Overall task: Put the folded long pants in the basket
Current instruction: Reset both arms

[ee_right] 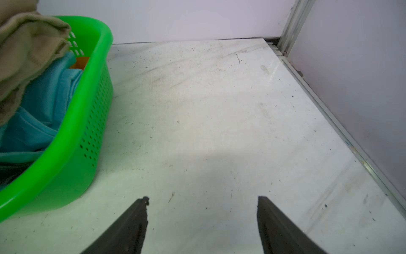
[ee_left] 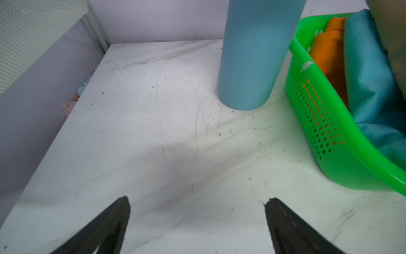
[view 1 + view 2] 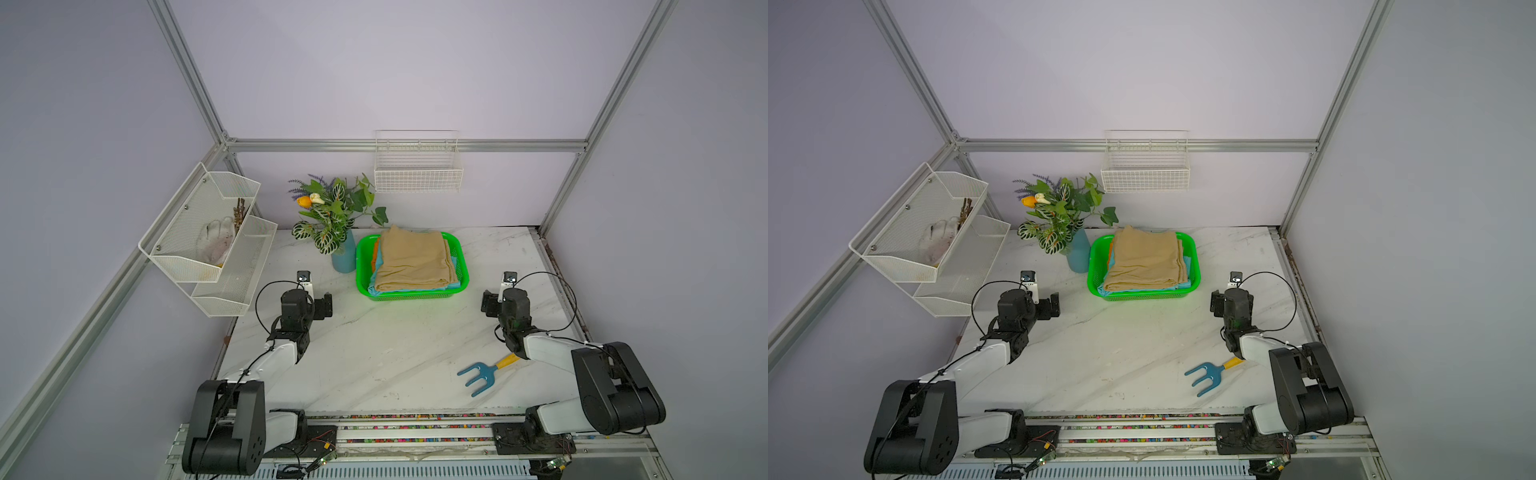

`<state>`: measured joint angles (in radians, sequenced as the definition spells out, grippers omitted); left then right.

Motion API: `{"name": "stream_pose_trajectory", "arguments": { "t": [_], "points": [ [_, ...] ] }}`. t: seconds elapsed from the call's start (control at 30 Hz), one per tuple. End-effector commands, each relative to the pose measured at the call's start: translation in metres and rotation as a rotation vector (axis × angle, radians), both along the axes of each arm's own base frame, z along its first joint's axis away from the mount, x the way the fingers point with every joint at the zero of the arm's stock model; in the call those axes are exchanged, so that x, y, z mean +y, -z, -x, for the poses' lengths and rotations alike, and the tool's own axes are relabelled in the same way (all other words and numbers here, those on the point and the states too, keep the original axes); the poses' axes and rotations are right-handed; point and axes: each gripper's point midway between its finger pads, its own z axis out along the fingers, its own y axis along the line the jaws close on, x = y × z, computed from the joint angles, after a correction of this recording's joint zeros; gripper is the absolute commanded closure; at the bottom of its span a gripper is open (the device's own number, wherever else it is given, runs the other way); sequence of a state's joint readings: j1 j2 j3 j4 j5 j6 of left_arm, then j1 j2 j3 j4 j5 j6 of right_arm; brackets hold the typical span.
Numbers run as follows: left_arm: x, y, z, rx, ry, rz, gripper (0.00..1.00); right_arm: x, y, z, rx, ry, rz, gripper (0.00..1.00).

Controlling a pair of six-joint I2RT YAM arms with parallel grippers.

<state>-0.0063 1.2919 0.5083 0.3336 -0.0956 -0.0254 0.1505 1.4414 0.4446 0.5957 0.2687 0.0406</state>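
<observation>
Three folded long pants are lying stacked inside the one green basket (image 3: 411, 296), which is sitting toward the back of the marble table (image 3: 365, 357). The tan pair (image 3: 413, 259) is lying on top, the light blue pair (image 3: 455, 283) is showing beneath it along the near and right edges, and the orange pair (image 3: 375, 257) is peeking out at the left side, its colour also showing through the wall holes in the left wrist view. No pants are lying on the tabletop. Two arms are reaching in from the near edge, one on each side of the basket and both apart from it. The left gripper (image 2: 197, 199) is hanging over bare table with its two fingers spread wide and nothing between them. The right gripper (image 1: 202, 198) is doing likewise on the other side, its two fingers parted a little less and also gripping nothing. One blue vase (image 3: 344, 257) holding leafy stems and flowers is standing just beside the basket's left wall. One blue garden fork (image 3: 482, 374) with three tines and a yellow handle is lying near the right arm, its handle end passing under that arm. One white wire basket (image 3: 417, 174) is hanging on the back wall, and one two-tier mesh rack (image 3: 208, 237) is hanging at the left, with a single pale glove (image 3: 216, 245) lying in its upper tier.
</observation>
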Motion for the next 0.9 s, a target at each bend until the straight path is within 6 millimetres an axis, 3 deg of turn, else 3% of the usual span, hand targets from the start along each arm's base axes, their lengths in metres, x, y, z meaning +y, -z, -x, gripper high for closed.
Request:
{"name": "stream_pose_trajectory", "arguments": {
  "t": [0.0,0.07,0.13,0.23,0.33,0.37,0.5,0.87],
  "points": [
    [0.005,-0.031,-0.023,-0.197,0.038,0.003,0.0,0.004,-0.041,-0.005,-0.224,-0.054,0.029,0.18],
    [0.014,-0.005,-0.029,-0.095,0.026,0.054,0.0,-0.003,-0.033,0.001,-0.241,-0.049,-0.004,0.18],
    [0.016,0.011,-0.028,-0.129,0.039,0.087,0.0,-0.011,-0.029,0.01,-0.325,-0.023,-0.031,0.01],
    [0.008,0.01,-0.018,-0.175,0.096,0.077,0.0,-0.014,-0.028,0.014,-0.304,-0.018,-0.038,0.0],
    [0.005,0.011,-0.005,-0.272,0.106,0.057,0.0,-0.015,-0.025,0.0,-0.28,-0.01,-0.038,0.0],
    [0.007,0.009,-0.006,-0.311,0.095,0.054,0.0,-0.014,-0.023,-0.001,-0.276,-0.012,-0.034,0.0],
    [0.017,0.018,-0.017,-0.195,0.03,0.055,0.0,-0.018,-0.022,0.0,-0.265,0.009,-0.035,0.0],
    [0.013,0.019,-0.02,-0.184,0.022,0.021,0.0,-0.008,-0.022,-0.001,-0.27,-0.059,-0.034,0.0]
  ]
}}
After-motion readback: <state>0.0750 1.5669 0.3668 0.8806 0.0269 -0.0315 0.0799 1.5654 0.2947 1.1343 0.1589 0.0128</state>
